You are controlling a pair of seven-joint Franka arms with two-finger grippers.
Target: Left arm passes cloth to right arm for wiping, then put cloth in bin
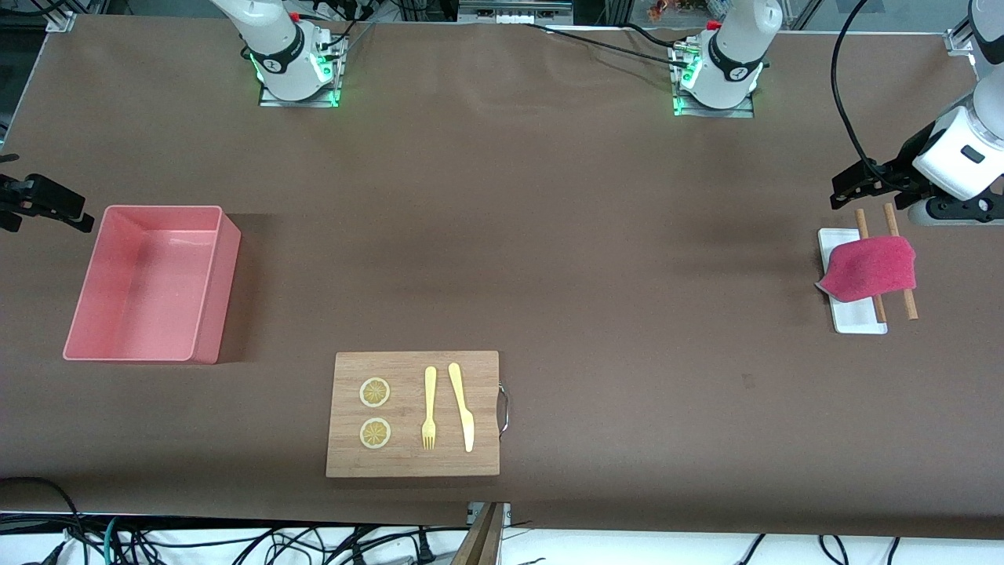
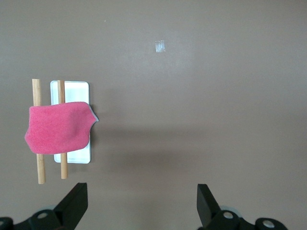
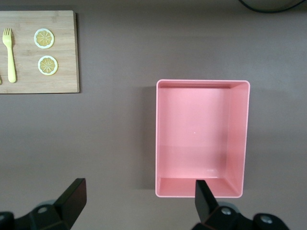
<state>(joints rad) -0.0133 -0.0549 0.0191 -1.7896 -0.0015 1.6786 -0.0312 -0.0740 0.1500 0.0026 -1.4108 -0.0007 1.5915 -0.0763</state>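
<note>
Probably a robotics lab: bolted arm bases (image 1: 296, 71), brown-covered table (image 1: 549, 235), loose cables (image 1: 235, 541).

Front cam: high, across the table (image 1: 549, 235), facing both robot bases, whole tabletop in view. Left wrist cam: looks straight down from up in the air, w/ open left gripper (image 2: 141, 206) at frame edge, over the cloth (image 2: 57, 128) on its white tray (image 2: 76, 88). Right wrist cam: also straight down, open right gripper (image 3: 139, 206) at edge, over the bin (image 3: 201, 139) & part of cutting board (image 3: 38, 81). Front shares cloth/tray w/ left wrist, bin/board w/ right wrist; wrist views share only bare table
</note>
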